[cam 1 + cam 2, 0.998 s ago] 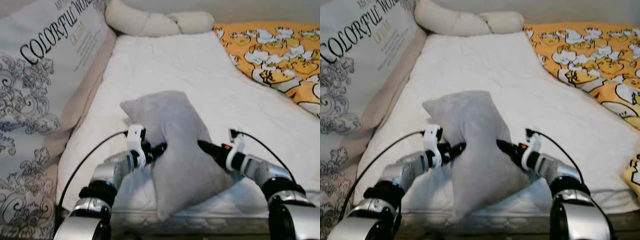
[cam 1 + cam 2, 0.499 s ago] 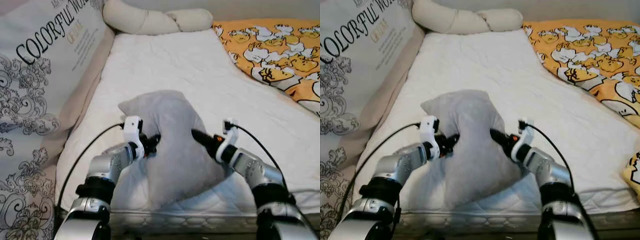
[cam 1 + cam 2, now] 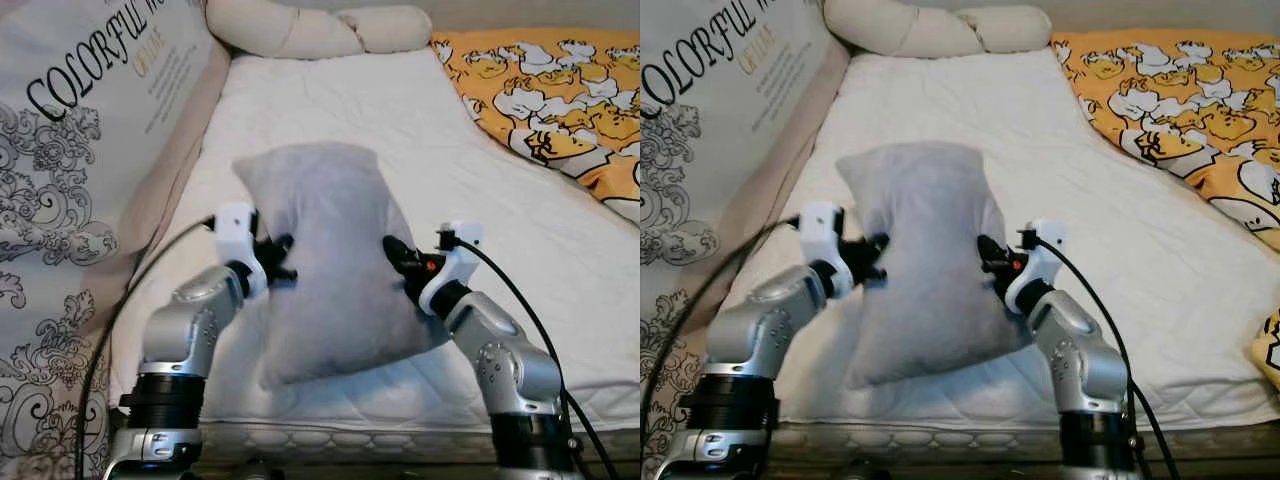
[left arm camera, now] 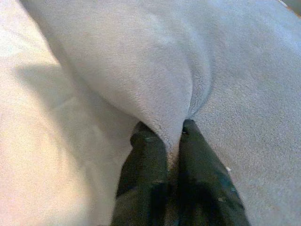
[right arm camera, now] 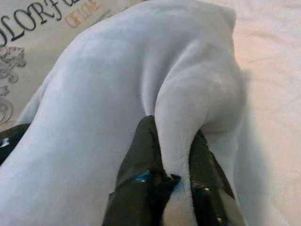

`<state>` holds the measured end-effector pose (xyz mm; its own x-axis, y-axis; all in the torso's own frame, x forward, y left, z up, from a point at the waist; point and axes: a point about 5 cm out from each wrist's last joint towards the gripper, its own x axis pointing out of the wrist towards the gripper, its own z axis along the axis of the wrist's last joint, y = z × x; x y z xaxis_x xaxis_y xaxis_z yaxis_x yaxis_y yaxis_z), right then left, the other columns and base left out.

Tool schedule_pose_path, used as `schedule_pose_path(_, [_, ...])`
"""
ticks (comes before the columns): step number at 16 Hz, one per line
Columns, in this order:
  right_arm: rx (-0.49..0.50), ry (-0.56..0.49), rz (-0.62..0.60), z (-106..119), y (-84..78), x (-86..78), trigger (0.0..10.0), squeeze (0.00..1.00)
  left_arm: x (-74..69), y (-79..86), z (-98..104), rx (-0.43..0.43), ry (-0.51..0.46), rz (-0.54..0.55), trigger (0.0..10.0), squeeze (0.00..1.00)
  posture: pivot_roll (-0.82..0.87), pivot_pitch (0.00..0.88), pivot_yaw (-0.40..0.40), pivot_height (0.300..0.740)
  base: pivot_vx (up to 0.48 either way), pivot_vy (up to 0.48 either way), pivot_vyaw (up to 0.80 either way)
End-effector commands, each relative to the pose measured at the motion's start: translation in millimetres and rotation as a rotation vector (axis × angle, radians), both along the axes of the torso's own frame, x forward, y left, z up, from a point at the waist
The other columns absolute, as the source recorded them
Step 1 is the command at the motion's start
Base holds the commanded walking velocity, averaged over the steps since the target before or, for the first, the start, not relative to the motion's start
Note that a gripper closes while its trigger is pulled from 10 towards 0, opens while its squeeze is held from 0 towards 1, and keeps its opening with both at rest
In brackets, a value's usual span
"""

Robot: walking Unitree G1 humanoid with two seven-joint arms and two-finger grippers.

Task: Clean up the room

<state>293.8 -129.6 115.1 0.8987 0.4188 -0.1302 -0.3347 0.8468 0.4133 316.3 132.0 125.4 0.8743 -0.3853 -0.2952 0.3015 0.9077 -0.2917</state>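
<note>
A grey plush pillow (image 3: 325, 250) is held up over the near end of the white mattress (image 3: 330, 110), its lower corner resting near the bed's front edge. My left gripper (image 3: 281, 258) is shut on a fold of the pillow's left side, and the pinched fabric (image 4: 171, 136) bulges between its black fingers (image 4: 146, 155). On the pillow's right side, my right gripper (image 3: 392, 251) is shut on another fold (image 5: 176, 141). Both arms reach forward from the bottom of the eye views.
A large printed cushion (image 3: 70, 150) lettered "COLORFUL" leans along the bed's left side. A cream knotted bolster (image 3: 300, 30) lies at the head. An orange duck-print blanket (image 3: 560, 90) covers the right side. The mattress middle is bare.
Both grippers have lifted the pillow and carried it forward, further onto the bed; it now stands taller and more upright. The arms are more extended.
</note>
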Motion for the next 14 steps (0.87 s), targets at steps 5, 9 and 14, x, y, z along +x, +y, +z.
schedule_pose_path(5, [-0.003, -0.072, -0.083, 18, 0.0, -8.6, 0.0, 0.0, -8.3, -10.2, 21, 0.088, -0.168, -0.03, 10.0, 0.0, -0.04, 0.0, 0.062, 0.74, 0.0, 0.0, 0.0])
schedule_pose_path(9, [-0.098, -0.062, -0.13, 10, -2.2, -17.5, 10.0, 0.0, -11.3, -4.1, 26, 0.23, -0.271, -0.015, 10.0, 0.0, -0.02, 0.0, 0.056, 0.74, 0.0, 0.0, 0.0])
schedule_pose_path(14, [-0.216, -0.068, -0.23, 8, -5.1, -18.8, 10.0, 0.0, -15.1, -1.8, 24, 0.258, -0.272, 0.0, 10.0, 0.0, -0.02, 0.0, 0.053, 0.74, 0.0, 0.232, 0.0])
